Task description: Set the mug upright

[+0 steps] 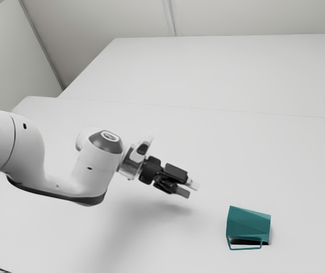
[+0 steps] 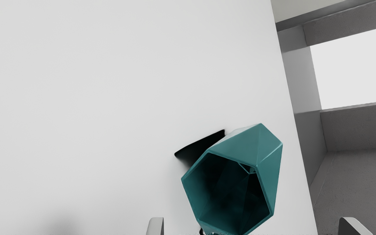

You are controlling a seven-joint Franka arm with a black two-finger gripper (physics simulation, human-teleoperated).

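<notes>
Mug point(image 1: 249, 225): lies on its side on the table point(image 1: 299, 170), toward the exterior view's right, beyond the gripper point(image 1: 188, 189) and apart from it. The required upright position is not met. The mouth point(image 2: 230, 192) faces the gripper; the base points away. The handle point(image 1: 245, 248) is low, on the side nearest the exterior camera, and probably helps to keep the body from rolling. The flat facets likely add to this stability.

Gripper: open, holding nothing. Its fingers stand wide apart, a setting that would suit admitting the body or the rim between them. The hand is tilted toward the mouth, presumably to align with it.

Next operation, as judged: close on the wall or body, then rotate until the base is down. Caution: a push on the rim may slide the mug.
</notes>
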